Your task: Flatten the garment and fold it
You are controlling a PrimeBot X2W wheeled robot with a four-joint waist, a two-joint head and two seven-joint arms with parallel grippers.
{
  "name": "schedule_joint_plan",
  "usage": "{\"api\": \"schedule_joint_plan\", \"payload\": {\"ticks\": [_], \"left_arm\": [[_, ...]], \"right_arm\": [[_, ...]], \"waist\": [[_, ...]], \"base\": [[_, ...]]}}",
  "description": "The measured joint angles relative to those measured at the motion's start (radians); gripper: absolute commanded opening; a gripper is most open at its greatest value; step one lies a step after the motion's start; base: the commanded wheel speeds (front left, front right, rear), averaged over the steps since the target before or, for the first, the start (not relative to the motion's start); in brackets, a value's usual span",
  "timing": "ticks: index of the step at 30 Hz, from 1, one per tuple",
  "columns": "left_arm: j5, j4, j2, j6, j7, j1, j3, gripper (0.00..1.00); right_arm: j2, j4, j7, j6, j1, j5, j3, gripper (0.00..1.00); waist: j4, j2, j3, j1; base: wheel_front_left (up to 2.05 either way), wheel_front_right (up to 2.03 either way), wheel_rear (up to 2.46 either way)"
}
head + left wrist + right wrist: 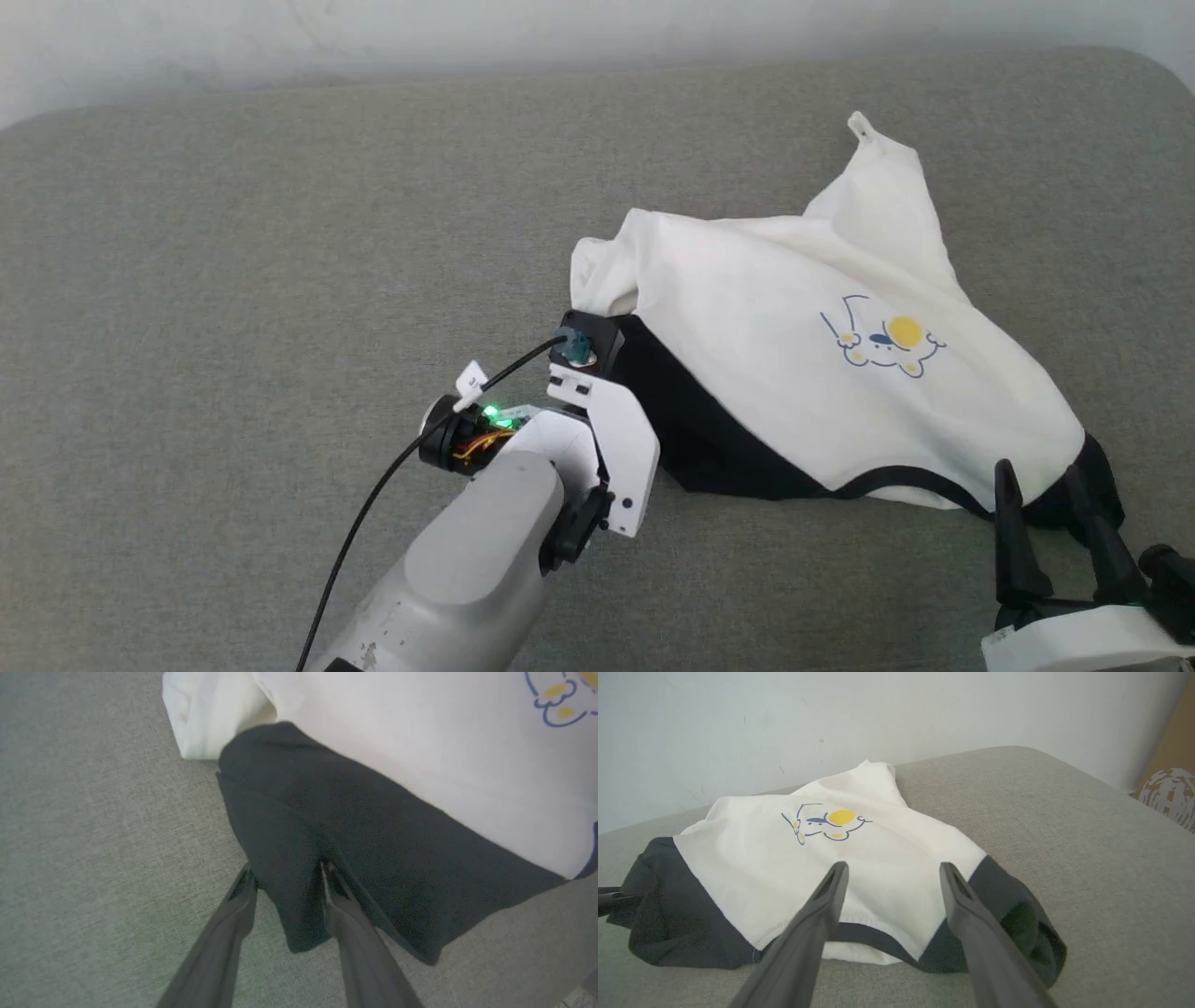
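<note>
My pale left forearm (467,560) sits nearest. Its left gripper (286,870) has the jaws apart, with a fold of black sleeve between the fingers, not clamped. The crumpled white T-shirt with black sleeves and a yellow cartoon print (794,373) lies right of centre on the grey woven cushion (280,233). My right gripper (1038,471) hovers wide open and empty at the shirt's near edge.
</note>
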Motion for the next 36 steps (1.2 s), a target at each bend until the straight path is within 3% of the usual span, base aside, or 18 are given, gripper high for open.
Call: {"api": "schedule_joint_plan", "payload": {"ticks": [8, 13, 17, 22, 26, 30, 31, 32, 33, 34, 35, 36], "left_arm": [[-0.095, 0.036, 0.0, -0.031, -0.097, -0.003, -0.01, 0.0], [-0.116, -0.064, 0.026, -0.035, -0.217, -0.007, 0.042, 0.0], [-0.117, -0.228, 0.14, 0.033, -0.308, 0.061, 0.126, 0.0], [-0.132, -0.424, 0.274, 0.173, -0.361, 0.329, 0.227, 0.0], [-0.188, -0.514, 0.277, 0.213, -0.365, 0.55, 0.237, 0.0], [-0.24, -0.526, 0.242, 0.212, -0.358, 0.646, 0.222, 0.0], [-0.247, -0.526, 0.231, 0.208, -0.363, 0.649, 0.224, 0.09], [-0.26, -0.529, 0.218, 0.207, -0.372, 0.649, 0.231, 0.31], [-0.269, -0.536, 0.207, 0.205, -0.377, 0.649, 0.233, 0.47], [-0.276, -0.544, 0.203, 0.196, -0.376, 0.65, 0.232, 0.82], [-0.29, -0.558, 0.201, 0.185, -0.374, 0.65, 0.232, 1.0], [-0.309, -0.577, 0.201, 0.172, -0.368, 0.652, 0.235, 1.0]], "right_arm": [[-0.001, 0.0, 0.0, 0.0, 0.0, 0.001, -0.023, 1.0], [0.0, -0.001, 0.0, 0.0, 0.004, 0.001, -0.028, 1.0], [0.0, -0.003, 0.0, 0.0, 0.023, -0.002, -0.037, 1.0], [0.0, -0.006, 0.0, 0.0, 0.034, -0.013, -0.044, 1.0], [0.0, -0.008, 0.0, 0.0, 0.034, -0.023, -0.041, 1.0], [0.0, -0.006, 0.0, 0.0, 0.034, -0.031, -0.034, 1.0], [0.0, -0.004, 0.0, 0.0, 0.034, -0.033, -0.031, 1.0], [0.0, -0.003, 0.0, 0.0, 0.034, -0.034, -0.028, 1.0], [0.001, -0.001, 0.0, 0.0, 0.034, -0.034, -0.026, 1.0], [0.001, 0.0, 0.0, 0.0, 0.034, -0.034, -0.026, 1.0], [0.0, 0.002, 0.0, 0.0, 0.034, -0.034, -0.025, 1.0], [0.0, 0.004, 0.0, 0.0, 0.034, -0.034, -0.024, 1.0]], "waist": [[-0.012, 0.0, 0.003, -0.0001], [0.018, 0.0, -0.008, -0.0001], [0.046, 0.0, -0.017, -0.0002], [0.087, 0.0, -0.022, -0.0001], [0.12, 0.0, -0.02, -0.0002], [0.15, 0.0, -0.014, -0.0002], [0.156, 0.0, -0.013, -0.0002], [0.161, 0.0, -0.012, -0.0002], [0.165, 0.0, -0.013, -0.0002], [0.168, 0.0, -0.014, -0.0001], [0.169, 0.0, -0.017, -0.0001], [0.17, 0.0, -0.02, -0.0002]], "base": [[0.0, 0.0, 0.0], [0.0, 0.0, 0.0], [0.0, 0.0, 0.0], [0.0, 0.0, 0.0], [0.0, 0.0, 0.0], [0.0, 0.0, 0.0], [0.0, 0.0, 0.0], [0.0, 0.0, 0.0], [0.0, 0.0, 0.0], [0.0, 0.0, 0.0], [0.0, 0.0, 0.0], [0.0, 0.0, 0.0]]}}
